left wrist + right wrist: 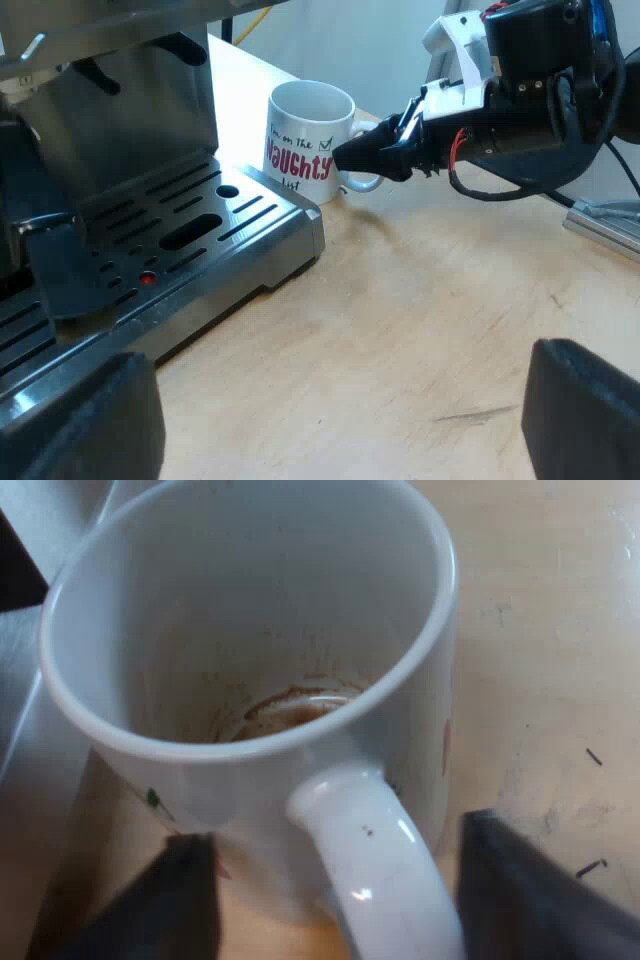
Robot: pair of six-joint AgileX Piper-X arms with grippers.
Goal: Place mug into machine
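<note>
A white mug (305, 140) with red "NAUGHTY" lettering stands upright on the wooden table, close beside the corner of the espresso machine's drip tray (262, 215). In the right wrist view the mug (250, 630) is very near, with brown coffee residue at its bottom. My right gripper (338, 880) is open, with the mug's handle (375, 865) between its two dark fingers; one finger (520, 890) is almost against the handle, the other stands off. From the left wrist view the right gripper (355, 155) reaches the mug at the handle. My left gripper (340, 420) is open over bare table, holding nothing.
The espresso machine (120, 110) rises over its slotted metal drip tray, which has a small red float. A grey flat object (605, 225) lies on the table beyond the right arm. Bare wooden table (400, 330) stretches between my left gripper and the mug.
</note>
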